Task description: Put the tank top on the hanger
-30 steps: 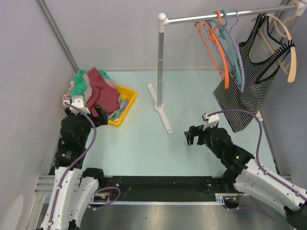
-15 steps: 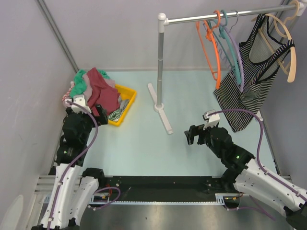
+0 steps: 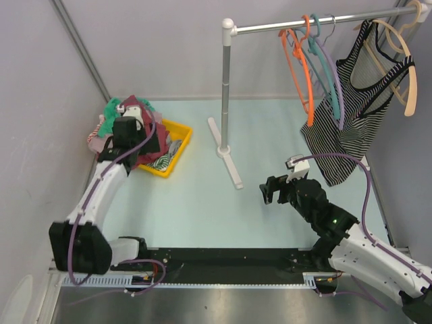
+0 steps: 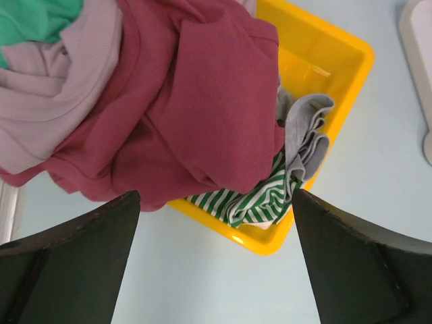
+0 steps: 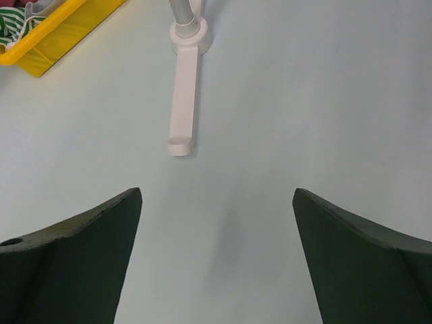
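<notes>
Left arm reached forward: left gripper (image 4: pixel 216 196) now over tank top (image 4: pixel 189 115), heaped on yellow bin (image 4: pixel 341 64), upper left of top view. Jaws apart, empty. Right gripper (image 5: pixel 216 192) apart, idle above bare table. Hanger (image 3: pixel 302 67) bare on rail (image 3: pixel 317 20), upper right. Grasp and hanging both left.

Maroon tank top (image 4: pixel 189 115), orange hanger (image 3: pixel 308 94), yellow bin (image 4: pixel 327 64)

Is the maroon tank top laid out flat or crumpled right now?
Crumpled. The tank top lies in bunched folds, drooping over the rim of the yellow bin, not spread out.
</notes>
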{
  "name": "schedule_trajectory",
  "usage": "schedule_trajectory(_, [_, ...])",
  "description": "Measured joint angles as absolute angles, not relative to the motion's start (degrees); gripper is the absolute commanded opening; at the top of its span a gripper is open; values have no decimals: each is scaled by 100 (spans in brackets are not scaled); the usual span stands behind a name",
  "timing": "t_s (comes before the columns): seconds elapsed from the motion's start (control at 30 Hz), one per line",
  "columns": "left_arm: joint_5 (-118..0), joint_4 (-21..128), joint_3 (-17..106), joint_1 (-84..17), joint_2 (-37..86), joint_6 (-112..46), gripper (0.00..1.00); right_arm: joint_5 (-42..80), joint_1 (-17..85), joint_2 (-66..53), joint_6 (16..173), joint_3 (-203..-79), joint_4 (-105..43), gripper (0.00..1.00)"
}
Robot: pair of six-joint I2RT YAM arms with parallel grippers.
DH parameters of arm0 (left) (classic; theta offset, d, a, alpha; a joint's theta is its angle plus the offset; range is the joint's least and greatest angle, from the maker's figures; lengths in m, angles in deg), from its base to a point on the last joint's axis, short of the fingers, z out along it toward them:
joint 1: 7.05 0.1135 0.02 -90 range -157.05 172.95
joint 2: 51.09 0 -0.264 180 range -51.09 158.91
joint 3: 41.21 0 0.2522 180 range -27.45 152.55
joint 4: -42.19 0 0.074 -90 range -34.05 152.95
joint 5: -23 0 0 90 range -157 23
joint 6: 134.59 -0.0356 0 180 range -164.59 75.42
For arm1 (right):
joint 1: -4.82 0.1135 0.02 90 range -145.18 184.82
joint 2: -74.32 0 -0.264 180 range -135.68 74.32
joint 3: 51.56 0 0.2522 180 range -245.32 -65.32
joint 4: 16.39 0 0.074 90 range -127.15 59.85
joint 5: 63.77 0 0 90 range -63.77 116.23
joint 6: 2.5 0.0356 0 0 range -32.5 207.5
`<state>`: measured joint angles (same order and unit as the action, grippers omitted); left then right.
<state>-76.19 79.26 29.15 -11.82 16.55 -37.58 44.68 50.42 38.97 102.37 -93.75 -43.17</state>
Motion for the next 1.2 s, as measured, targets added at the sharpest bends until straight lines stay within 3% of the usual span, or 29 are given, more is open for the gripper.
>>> schedule_trajectory(0.27, [-7499,8009,3538,-807,3392,-3703,92,4316,5033,3952,10248,-9375,-4313,100])
schedule_trajectory(0.6, [-8719,7585,3813,-763,3757,-3915,85,4136,5027,3954,10246,-9375,-4308,99])
schedule_trajectory(0.73, [-8870,7473,3813,-599,4076,-4051,62,4130,5016,3956,10246,-9375,-4302,100])
schedule_trajectory(0.87, [-8854,7460,3813,-297,4352,-4116,49,4114,4998,3954,10246,-9375,-4267,100])
schedule_trajectory(0.9, [-8837,7454,3813,-251,4382,-4123,42,4112,4994,3952,10246,-9375,-4253,100])
schedule_trajectory(0.93, [-8828,7447,3813,-216,4404,-4140,29,4112,4994,3949,10246,-9375,-4243,100])
schedule_trajectory(1.03, [-8822,7425,3813,-199,4428,-4186,11,4106,4981,3945,10246,-9372,-4227,100])
schedule_trajectory(1.13, [-8824,7423,3813,-201,4424,-4208,1,4075,4979,3945,10248,-9372,-4225,100])
schedule_trajectory(1.2, [-8758,7465,3813,-199,4356,-4208,0,4071,4979,3945,10246,-9372,-4225,100])
